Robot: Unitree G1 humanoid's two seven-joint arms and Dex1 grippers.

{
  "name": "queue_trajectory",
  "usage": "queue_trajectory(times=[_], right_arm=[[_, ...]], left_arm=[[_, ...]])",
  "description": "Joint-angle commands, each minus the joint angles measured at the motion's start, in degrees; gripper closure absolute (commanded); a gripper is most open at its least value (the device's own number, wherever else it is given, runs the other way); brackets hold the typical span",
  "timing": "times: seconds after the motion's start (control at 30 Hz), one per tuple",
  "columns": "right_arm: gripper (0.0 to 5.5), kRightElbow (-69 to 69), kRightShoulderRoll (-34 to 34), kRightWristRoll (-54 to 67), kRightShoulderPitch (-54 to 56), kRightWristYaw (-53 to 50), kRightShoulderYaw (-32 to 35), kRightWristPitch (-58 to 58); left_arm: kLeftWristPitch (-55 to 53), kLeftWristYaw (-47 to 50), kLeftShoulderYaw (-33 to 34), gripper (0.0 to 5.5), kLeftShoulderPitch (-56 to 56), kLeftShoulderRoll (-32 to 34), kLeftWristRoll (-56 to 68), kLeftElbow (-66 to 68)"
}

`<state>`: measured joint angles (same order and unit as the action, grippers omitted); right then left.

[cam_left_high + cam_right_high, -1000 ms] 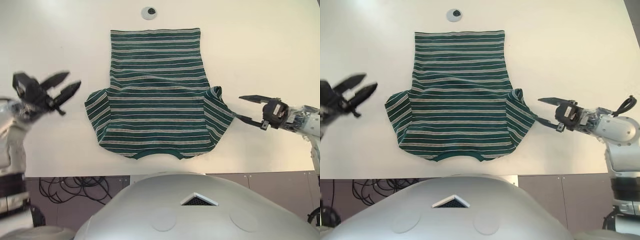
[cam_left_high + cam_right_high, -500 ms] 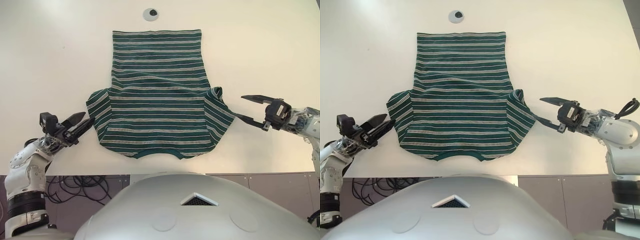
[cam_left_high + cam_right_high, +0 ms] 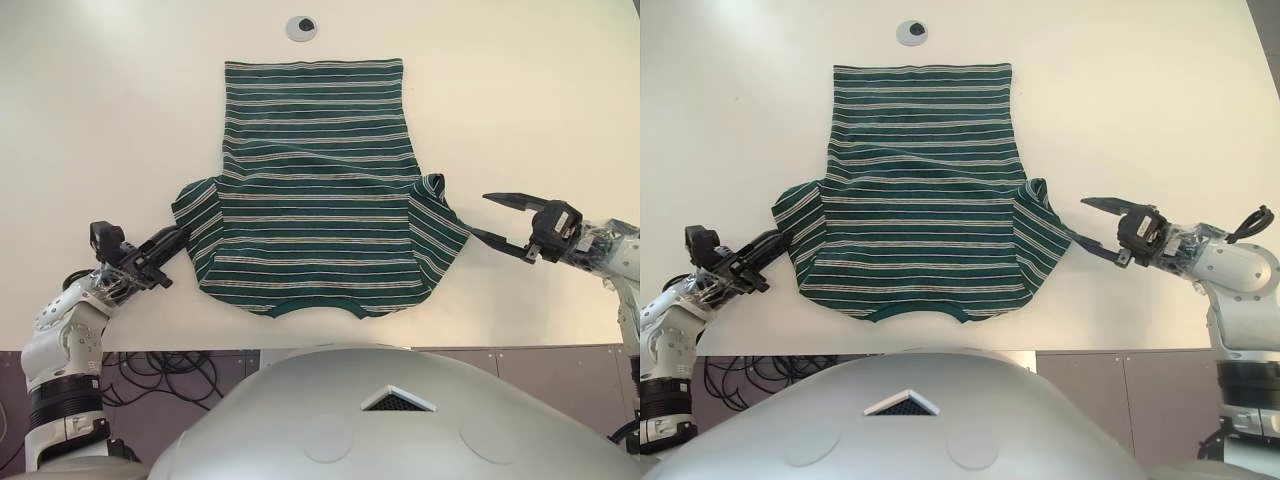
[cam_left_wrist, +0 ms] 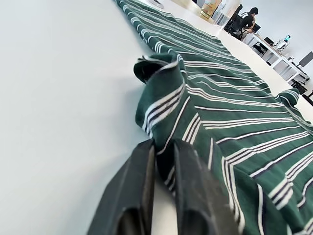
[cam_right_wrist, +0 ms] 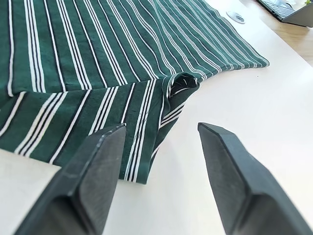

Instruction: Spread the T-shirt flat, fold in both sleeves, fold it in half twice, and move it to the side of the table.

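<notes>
Since a second ago the left gripper (image 3: 172,241) has dropped from a raised spot at the frame's left edge to the table (image 3: 90,110), and its fingers have closed; the right gripper (image 3: 484,215) has barely shifted.

The T-shirt (image 3: 315,170) lies spread flat in the middle of the frame, hem toward the top near a round grey disc (image 3: 302,28), collar toward the bottom; both sleeves stick out to the sides.

The left gripper now pinches the outer edge of the left sleeve (image 3: 195,206); in the left wrist view the striped cloth sits in the narrow gap between the two fingers (image 4: 139,191).

The right gripper is spread wide at centre right, its lower finger at the tip of the right sleeve (image 3: 438,215); the right wrist view shows the sleeve's edge lying on the table just ahead of the open fingers (image 5: 95,171), not yet gripped.

Spreading looks done, so the sleeve fold is the step in hand; next the left gripper likely needs to fold its sleeve in while the right stays open; each sleeve must be lifted a little and carried inward over the body without dragging the shirt askew.
</notes>
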<state>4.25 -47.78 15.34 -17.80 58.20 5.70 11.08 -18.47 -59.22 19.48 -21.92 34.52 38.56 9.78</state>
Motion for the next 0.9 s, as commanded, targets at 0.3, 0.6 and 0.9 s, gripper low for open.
queue_trajectory(times=[0.3,0.6,0.9], right_arm=[[2.79,-0.78,1.27,0.35,0.74,0.02,0.07,0.13],[2.79,-2.02,2.23,2.30,0.78,-1.03,0.74,-3.16],[2.79,-0.40,3.96,12.77,1.25,-3.30,3.55,-21.36]], left_arm=[[-5.54,-0.59,3.48,5.47,0.88,-1.35,6.25,-8.61],[-8.69,2.76,-4.24,5.47,0.62,-4.39,5.21,-21.35],[-8.21,7.17,-15.72,5.47,4.32,-7.16,-2.85,-20.58]])
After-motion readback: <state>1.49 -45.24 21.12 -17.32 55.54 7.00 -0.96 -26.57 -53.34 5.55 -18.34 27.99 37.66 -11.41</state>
